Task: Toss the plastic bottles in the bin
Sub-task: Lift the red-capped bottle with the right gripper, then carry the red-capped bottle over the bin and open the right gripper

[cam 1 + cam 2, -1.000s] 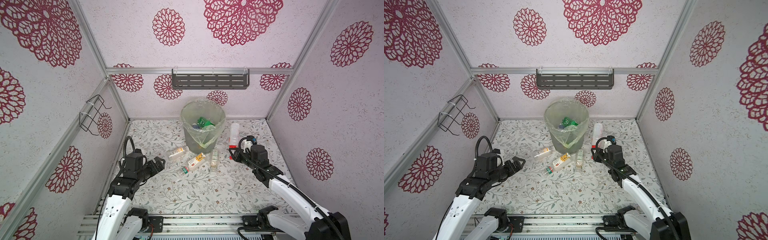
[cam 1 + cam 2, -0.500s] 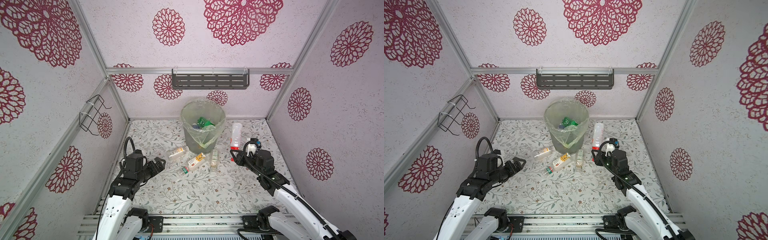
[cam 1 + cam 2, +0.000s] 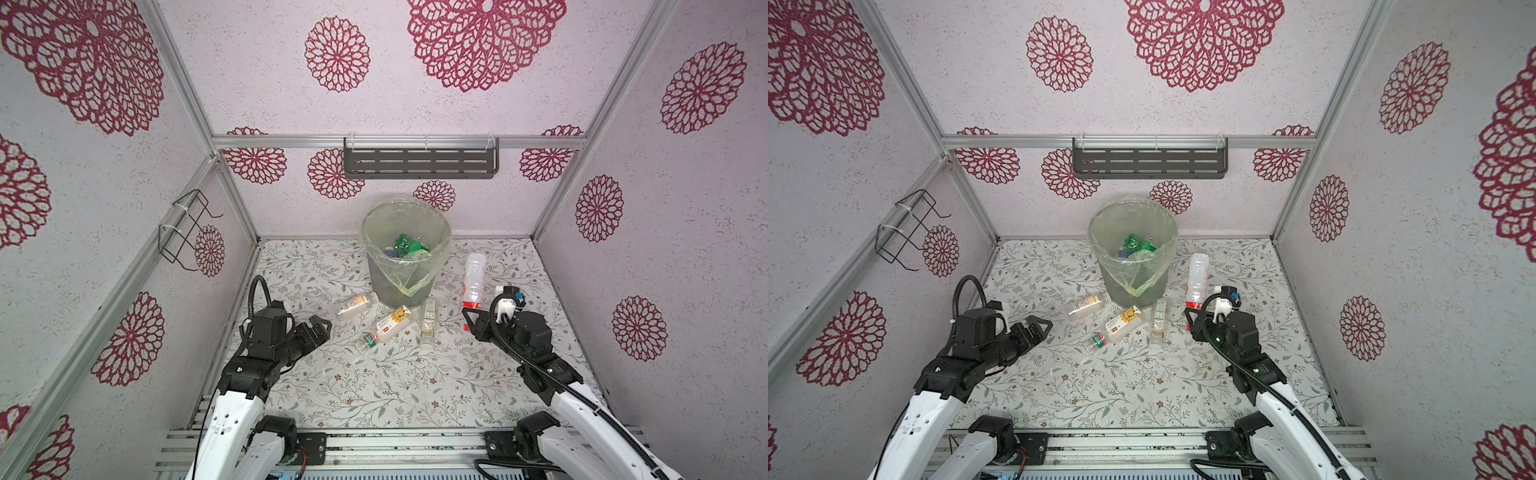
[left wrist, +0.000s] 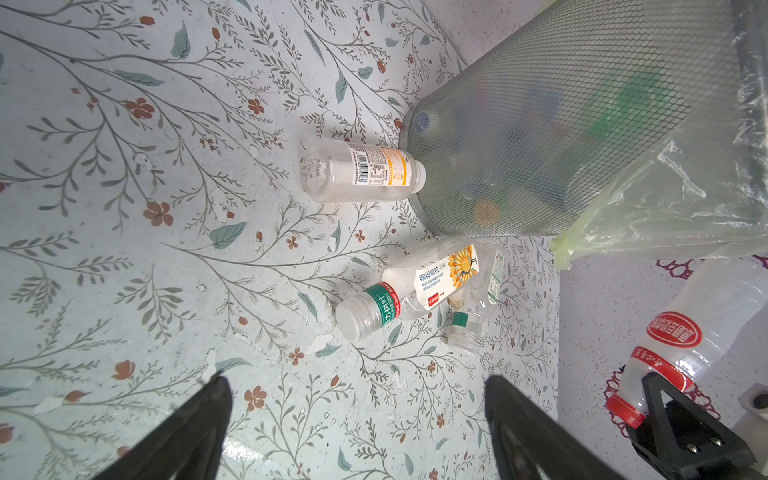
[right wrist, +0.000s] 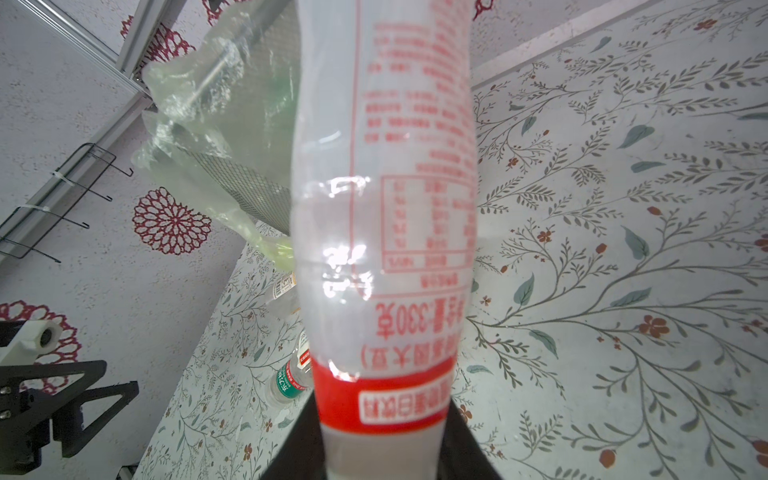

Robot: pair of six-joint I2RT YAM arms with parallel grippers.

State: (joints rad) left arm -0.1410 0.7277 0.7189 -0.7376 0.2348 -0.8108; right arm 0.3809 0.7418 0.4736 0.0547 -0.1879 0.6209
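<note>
Right fingers (image 3: 473, 321) clamped on the cap end of the red-capped bottle (image 3: 474, 277), held base-up just right of the bin (image 3: 377, 276). Left fingers (image 3: 320, 325) spread wide, empty, near left over the desk (image 3: 374, 386). Orange-label bottle (image 3: 356, 304), sunflower-label bottle (image 3: 392, 325) and small clear bottle (image 3: 428, 316) lie at the bin's near side. Green bottles (image 3: 409, 245) are inside the bin.

On red-banded bottle (image 5: 382, 208): "330克" (seen upside down); on green-banded bottle (image 4: 415, 291): "方树叶"; rest illegible.

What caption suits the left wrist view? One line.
Open left gripper faces three fallen bottles at the foot of the bin.
</note>
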